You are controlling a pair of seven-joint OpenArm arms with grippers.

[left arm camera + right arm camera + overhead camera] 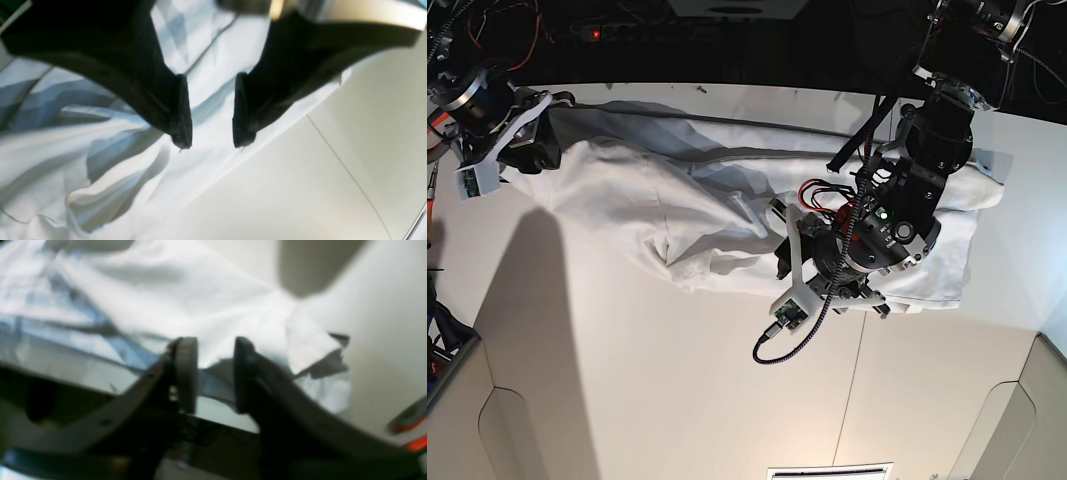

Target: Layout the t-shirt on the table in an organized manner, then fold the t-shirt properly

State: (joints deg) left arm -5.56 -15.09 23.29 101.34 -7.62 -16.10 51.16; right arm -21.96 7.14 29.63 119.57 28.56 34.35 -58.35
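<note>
1. The table [677,400] lay bare and white in the nearest part of the base view, with a thin dark seam [859,400] running across it below the t-shirt.
2. The t-shirt [677,215] was spread across the far half of the table in a long wrinkled band, its near edge bunched into folds.
3. The left gripper [211,140] hovered over the t-shirt's near edge, at the end of the garment on the base view's right. Its jaws stood spread with a clear gap, only cloth and table showing behind, nothing between them. Bare table and the seam lay just beside that cloth edge in the left wrist view.
4. The right gripper [215,373] was at the opposite end of the t-shirt, by the table's far corner. In the right wrist view its fingers [186,373] stood a little apart, with a rumpled edge of the t-shirt [200,300] just beyond the tips. Whether cloth lay between them could not be told; that view was blurred.
</note>
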